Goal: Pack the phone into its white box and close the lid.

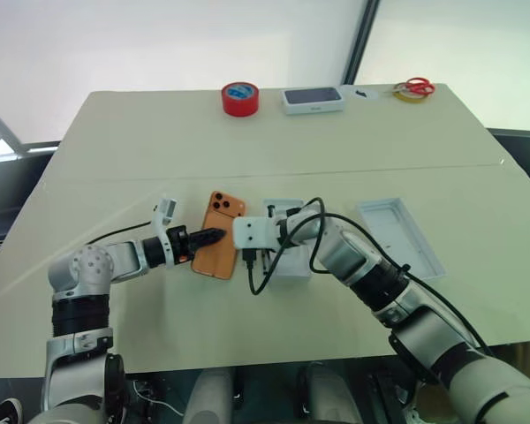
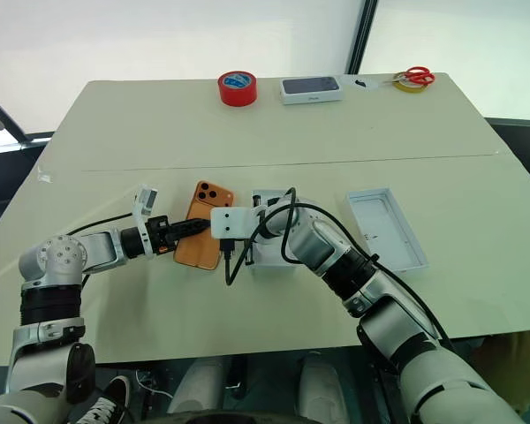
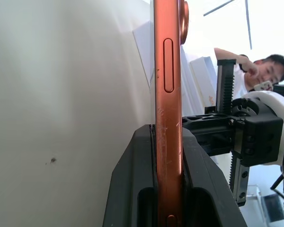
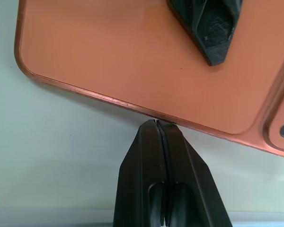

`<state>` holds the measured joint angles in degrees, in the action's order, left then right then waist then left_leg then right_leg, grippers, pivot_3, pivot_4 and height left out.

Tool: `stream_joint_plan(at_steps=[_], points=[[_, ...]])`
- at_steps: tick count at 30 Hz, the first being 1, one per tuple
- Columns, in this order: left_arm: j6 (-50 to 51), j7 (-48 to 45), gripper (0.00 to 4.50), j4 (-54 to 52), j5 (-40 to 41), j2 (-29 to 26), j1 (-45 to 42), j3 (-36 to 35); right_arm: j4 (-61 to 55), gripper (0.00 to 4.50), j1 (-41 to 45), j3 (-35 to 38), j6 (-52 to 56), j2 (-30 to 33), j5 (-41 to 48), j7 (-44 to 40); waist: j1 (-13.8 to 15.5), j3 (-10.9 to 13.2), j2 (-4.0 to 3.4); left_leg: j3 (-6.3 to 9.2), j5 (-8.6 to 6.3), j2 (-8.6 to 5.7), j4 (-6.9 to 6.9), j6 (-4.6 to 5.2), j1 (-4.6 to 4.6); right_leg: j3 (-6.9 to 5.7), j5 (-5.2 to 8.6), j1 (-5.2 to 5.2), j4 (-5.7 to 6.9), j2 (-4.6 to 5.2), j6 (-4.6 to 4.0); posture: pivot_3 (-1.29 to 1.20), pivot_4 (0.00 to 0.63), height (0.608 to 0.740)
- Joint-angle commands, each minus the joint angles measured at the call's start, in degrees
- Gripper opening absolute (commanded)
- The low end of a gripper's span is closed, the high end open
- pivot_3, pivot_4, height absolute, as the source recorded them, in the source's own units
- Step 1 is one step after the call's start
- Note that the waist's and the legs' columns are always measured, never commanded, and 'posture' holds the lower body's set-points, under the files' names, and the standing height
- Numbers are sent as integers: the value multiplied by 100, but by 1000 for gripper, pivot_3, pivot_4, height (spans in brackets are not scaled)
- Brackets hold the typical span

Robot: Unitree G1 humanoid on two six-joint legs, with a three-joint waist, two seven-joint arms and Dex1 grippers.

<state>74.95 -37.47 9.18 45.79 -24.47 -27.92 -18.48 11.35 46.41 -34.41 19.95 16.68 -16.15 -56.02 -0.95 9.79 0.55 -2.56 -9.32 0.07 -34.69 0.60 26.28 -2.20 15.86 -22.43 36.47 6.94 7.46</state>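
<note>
Two grippers meet at the orange rounded-corner smartphone [image 1: 219, 236], centre-left on the beige worktop [image 1: 159, 150].
Left gripper [image 1: 214, 235] is clamped on the phone's edge; right gripper [image 4: 159, 126], pinched empty, touches its rim. Lift level, then carry it right to the shallow white cardboard box [image 1: 285, 243] alongside; the lid [image 1: 399, 237] waits further right.

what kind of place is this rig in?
Probably a lab or demo workspace, not a home: a plain beige table beside bright windows, holding a red tape roll, red-handled scissors and an open white cardboard box tray.
</note>
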Motion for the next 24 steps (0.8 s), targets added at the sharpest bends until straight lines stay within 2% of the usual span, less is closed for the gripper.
stream_joint_plan(at_steps=[1,4,7,10,14,18,24], points=[[-43,140,17,-100,-46,17,209,62,-193,0,77,528,-227,-165,321,279,-6,0,0,0,0,0,3,0,1,0,0,0,-4,0,0,0,150,740],[-393,312,17,-204,80,236,286,-282,-263,0,45,958,-251,-344,768,363,-13,0,0,-2,1,1,10,-2,1,2,-1,-2,-7,3,-1,0,150,740],[-550,325,17,-290,230,288,373,-562,-463,0,-65,1535,66,-402,1558,10,4,1,1,-3,5,3,21,-8,0,3,-4,-3,-11,13,-4,0,150,740],[-457,404,0,-143,472,352,336,-755,-832,900,-323,1788,15,-54,2021,-430,35,1,3,-1,6,3,24,-9,1,1,-6,-3,-19,13,-7,0,150,740],[-385,705,0,-201,905,619,269,-1108,-1475,2985,-983,1716,-659,804,2091,-988,31,5,9,-4,4,-10,28,-5,10,1,-8,-5,-34,28,-12,0,150,740],[-307,1021,0,-416,1159,794,234,-1246,-2089,2985,-1704,1654,-879,1502,2317,-1484,14,8,13,-13,4,-11,33,-2,19,1,-9,5,-35,31,-11,0,150,740],[-375,1034,0,-851,1150,771,344,-931,-2187,2985,-2327,1721,-1374,2037,2068,-1431,30,10,16,-17,9,21,29,-9,14,1,-8,7,-34,-4,-16,0,150,740]])
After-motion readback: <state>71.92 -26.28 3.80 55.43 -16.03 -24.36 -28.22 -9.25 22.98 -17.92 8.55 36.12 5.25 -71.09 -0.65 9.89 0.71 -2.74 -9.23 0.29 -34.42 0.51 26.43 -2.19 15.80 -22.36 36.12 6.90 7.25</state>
